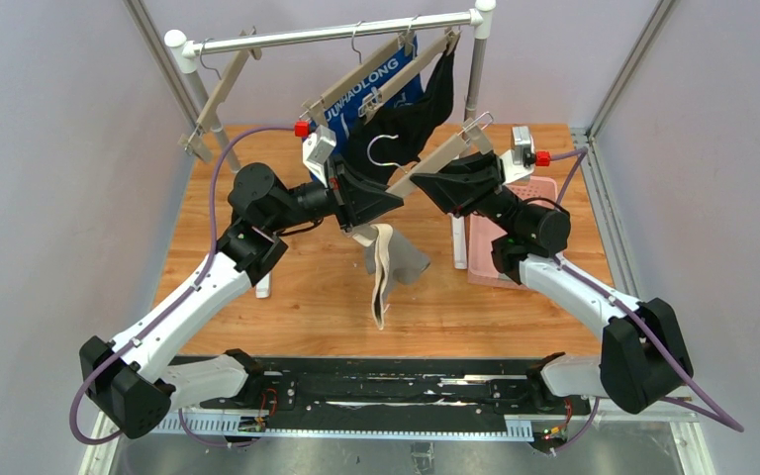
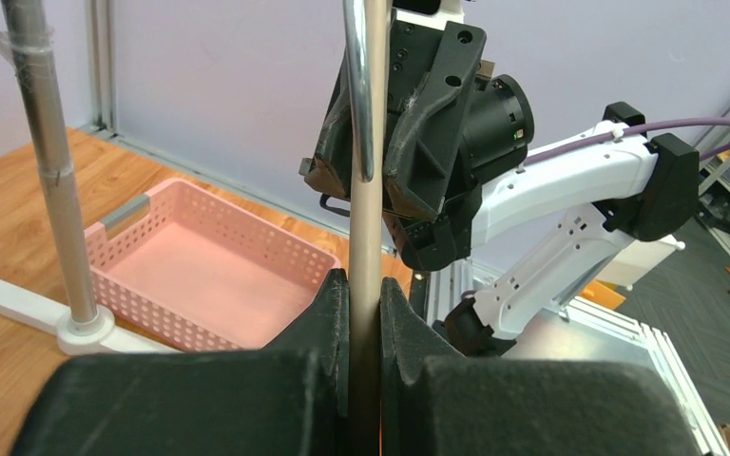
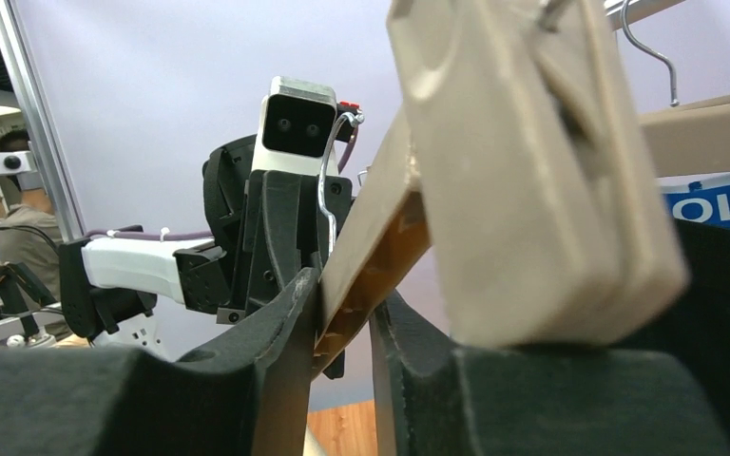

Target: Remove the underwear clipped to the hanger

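Both grippers clench one wooden hanger (image 1: 450, 153): left gripper (image 2: 363, 287) on its bar, right gripper (image 3: 344, 299) beside a clip. Light grey underwear (image 1: 388, 265) dangles just below the left gripper; blue underwear (image 1: 348, 107) and black underwear (image 1: 414, 124) hang beyond.

The light grey brief (image 1: 388, 265) dangles limp in midair, while the blue lettered brief (image 1: 361, 91) and black brief (image 1: 421, 119) hang higher behind it.
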Robot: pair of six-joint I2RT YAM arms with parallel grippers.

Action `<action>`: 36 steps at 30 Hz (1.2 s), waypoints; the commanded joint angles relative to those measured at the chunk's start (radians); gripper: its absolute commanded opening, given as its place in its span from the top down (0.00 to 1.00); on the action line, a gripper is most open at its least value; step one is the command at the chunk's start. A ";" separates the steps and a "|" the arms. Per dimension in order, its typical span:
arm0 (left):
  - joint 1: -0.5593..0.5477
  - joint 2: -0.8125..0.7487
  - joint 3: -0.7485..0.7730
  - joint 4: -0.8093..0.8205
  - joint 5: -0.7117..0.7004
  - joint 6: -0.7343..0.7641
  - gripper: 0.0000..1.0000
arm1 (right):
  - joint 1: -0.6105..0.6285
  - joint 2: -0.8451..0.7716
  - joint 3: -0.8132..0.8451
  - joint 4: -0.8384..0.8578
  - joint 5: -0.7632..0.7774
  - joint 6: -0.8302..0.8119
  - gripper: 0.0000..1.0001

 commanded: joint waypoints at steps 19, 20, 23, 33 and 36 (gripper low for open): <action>-0.016 0.005 -0.008 0.081 0.036 0.001 0.94 | 0.037 -0.034 0.042 -0.050 -0.029 -0.057 0.99; -0.016 0.001 -0.011 0.081 0.046 0.010 0.93 | 0.037 -0.039 0.043 -0.053 -0.031 -0.057 1.00; -0.016 -0.012 -0.022 0.081 0.041 0.022 0.93 | 0.037 -0.057 0.046 -0.069 -0.030 -0.052 0.99; -0.015 -0.068 -0.069 0.042 -0.114 0.069 0.48 | 0.038 -0.118 0.042 -0.094 -0.050 -0.043 0.99; -0.013 -0.088 -0.079 0.036 -0.154 0.091 0.46 | 0.038 -0.138 0.035 -0.109 -0.051 -0.058 1.00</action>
